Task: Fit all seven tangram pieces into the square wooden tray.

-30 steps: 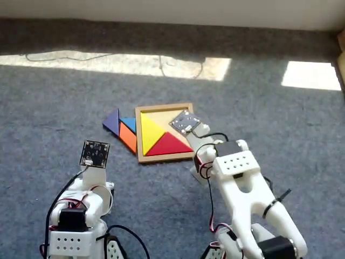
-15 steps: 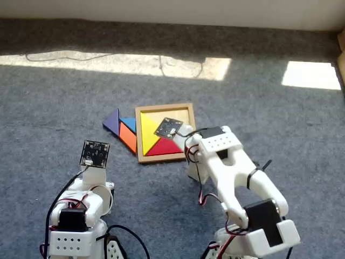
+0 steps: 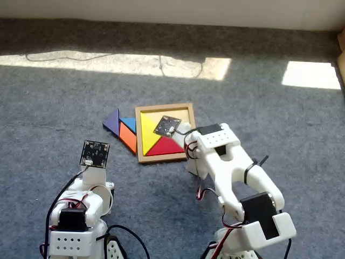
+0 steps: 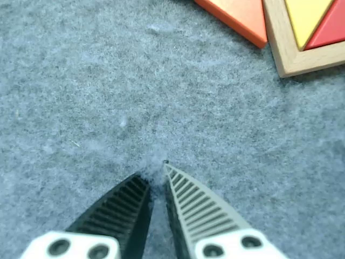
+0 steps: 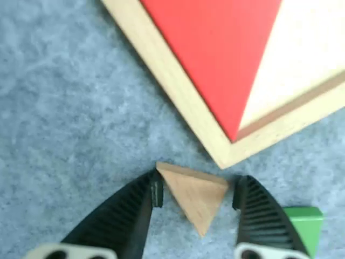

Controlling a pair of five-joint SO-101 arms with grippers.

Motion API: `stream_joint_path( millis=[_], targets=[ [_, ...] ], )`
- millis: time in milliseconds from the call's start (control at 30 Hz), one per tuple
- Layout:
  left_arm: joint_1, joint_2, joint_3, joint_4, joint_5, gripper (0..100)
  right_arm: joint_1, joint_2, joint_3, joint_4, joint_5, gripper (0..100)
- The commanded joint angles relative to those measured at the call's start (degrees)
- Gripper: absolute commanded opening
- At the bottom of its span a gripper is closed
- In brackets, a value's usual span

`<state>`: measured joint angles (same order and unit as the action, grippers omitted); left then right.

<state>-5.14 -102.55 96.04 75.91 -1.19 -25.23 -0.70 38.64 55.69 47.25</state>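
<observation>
A: Where is your right hand (image 5: 197, 192)?
B: Low over the grey carpet (image 5: 64, 108), just off a corner of the wooden tray (image 5: 183, 102). Its fingers are spread to either side of a tan triangle (image 5: 197, 200) lying flat there, with a green piece (image 5: 308, 220) beside one finger.
A: And your left hand (image 4: 157, 181)?
B: Closed and holding nothing, near the orange piece (image 4: 237, 16). The red triangle (image 5: 215, 48) and yellow triangle (image 3: 148, 134) lie in the tray.

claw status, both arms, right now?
Left claw: closed, empty.
Right claw: open, straddling the tan triangle, not clamped on it.
</observation>
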Motion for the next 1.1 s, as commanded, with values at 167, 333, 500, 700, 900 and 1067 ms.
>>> stream_joint_path(
  millis=[167,333,500,700,900,1067],
  targets=[
    [-0.13,-1.27,1.19,0.35,-0.18,1,-1.27,-0.04,-0.75,-1.98,0.7,12.3],
    [-0.13,-1.27,1.19,0.35,-0.18,1,-1.01,-0.13,-1.01,-1.89,0.44,8.8],
    [-0.13,-1.27,1.19,0.35,-0.18,1,-0.66,-0.22,-1.36,1.19,-3.08,8.4],
    [-0.13,-1.27,1.19,0.35,-0.18,1,1.01,-5.41,-11.74,12.97,-10.2,8.4],
    [-0.13,-1.27,1.19,0.35,-0.18,1,0.84,-8.75,-17.63,16.66,-22.42,8.5],
    [-0.13,-1.27,1.19,0.35,-0.18,1,0.75,-8.57,-25.54,16.22,-45.63,8.8]
  ],
)
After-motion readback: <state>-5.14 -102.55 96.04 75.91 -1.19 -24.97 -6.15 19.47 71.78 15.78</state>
